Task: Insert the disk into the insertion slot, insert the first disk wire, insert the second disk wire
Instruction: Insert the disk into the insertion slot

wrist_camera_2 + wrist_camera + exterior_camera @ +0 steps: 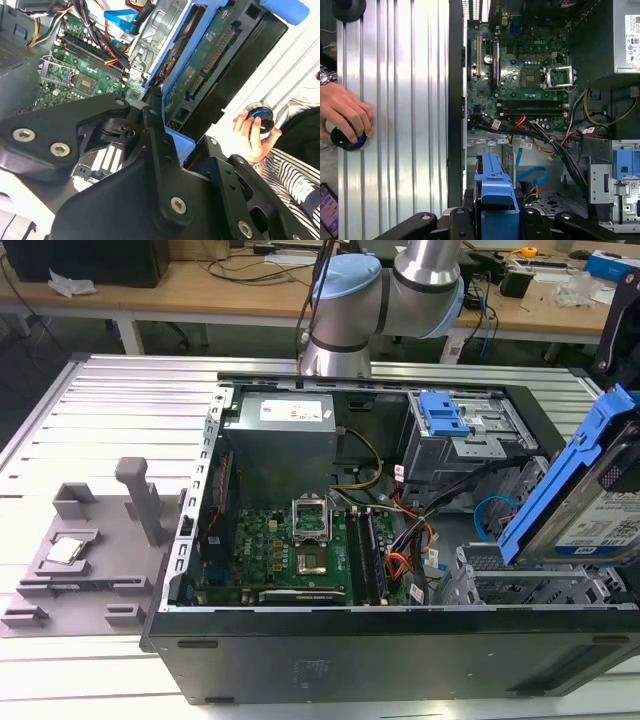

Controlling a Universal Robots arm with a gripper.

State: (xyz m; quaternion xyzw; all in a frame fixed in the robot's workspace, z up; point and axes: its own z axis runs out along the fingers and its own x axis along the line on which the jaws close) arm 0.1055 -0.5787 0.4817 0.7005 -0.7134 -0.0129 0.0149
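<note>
In the exterior view, the disk (590, 515) hangs tilted at about three o'clock of the open computer case (400, 650), its blue carrier edge rising toward one o'clock. Its low end is just above the grey insertion slot (520, 575), at the case's four o'clock corner, and not inside it. The motherboard (280, 550) lies well apart, toward nine o'clock.

In the second wrist view, the gripper (185, 150) has its black fingers (156, 140) clamped on the carrier's end, with the disk's green circuit side showing. A person's hand (252, 130) rests on a round knob beyond the case.

In the first wrist view, the jaws grasp the blue carrier from both sides, though the contact itself seems partly hidden by the plastic. The perforated cage floor sits just beyond it.

By my reading, the first step, inserting the disk, is in hand and neither wire is placed. Seating it calls for levelling the carrier and squaring it with the bay mouth.
</note>
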